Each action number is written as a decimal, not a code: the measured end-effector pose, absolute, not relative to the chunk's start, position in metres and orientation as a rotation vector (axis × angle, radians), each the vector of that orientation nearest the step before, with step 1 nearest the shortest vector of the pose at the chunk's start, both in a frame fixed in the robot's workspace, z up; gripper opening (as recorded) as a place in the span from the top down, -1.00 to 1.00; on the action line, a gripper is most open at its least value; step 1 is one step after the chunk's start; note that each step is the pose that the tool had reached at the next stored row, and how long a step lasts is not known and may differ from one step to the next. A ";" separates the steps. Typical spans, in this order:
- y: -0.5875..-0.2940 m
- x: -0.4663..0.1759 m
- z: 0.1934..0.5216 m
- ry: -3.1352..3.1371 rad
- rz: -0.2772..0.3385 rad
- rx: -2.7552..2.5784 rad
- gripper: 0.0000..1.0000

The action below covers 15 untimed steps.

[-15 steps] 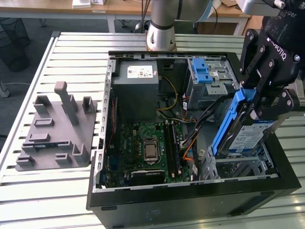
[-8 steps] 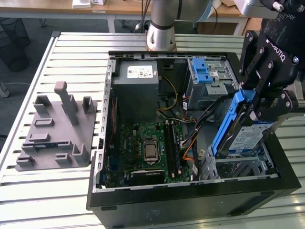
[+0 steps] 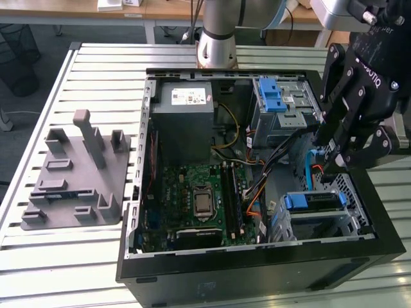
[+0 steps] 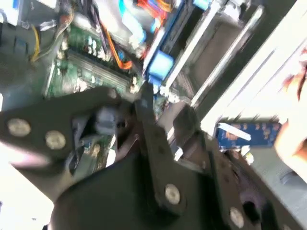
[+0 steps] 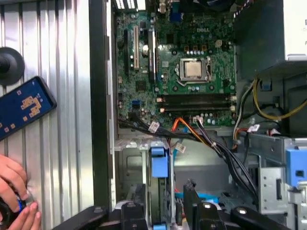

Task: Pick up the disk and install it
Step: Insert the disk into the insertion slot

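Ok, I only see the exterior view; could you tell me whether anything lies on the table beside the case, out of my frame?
Observer: Yes, the first wrist view shows a person's hand on the slatted table beside the case.
Operator: Thank you; anything else there?
Observer: A phone with gold icons on a dark-blue screen lies on the same slats.
Operator: And the pincer?
Observer: The pincer is open, above the bay's blue tab.

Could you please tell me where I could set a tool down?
Bare table slats lie nearer the exterior camera than the grey fixture and beyond it. The computer case is crowded with cables; the hand hangs over it.
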<state>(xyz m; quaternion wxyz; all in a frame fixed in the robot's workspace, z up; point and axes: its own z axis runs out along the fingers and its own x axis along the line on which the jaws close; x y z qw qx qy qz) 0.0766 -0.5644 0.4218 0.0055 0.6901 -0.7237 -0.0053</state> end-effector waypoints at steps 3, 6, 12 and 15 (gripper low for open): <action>-0.564 0.077 0.417 -2.265 -0.016 2.160 0.12; -0.564 0.077 0.411 -2.266 -0.016 2.160 0.15; -0.565 0.077 0.400 -2.265 -0.016 2.160 0.63; -0.565 0.077 0.395 -2.265 -0.016 2.160 0.75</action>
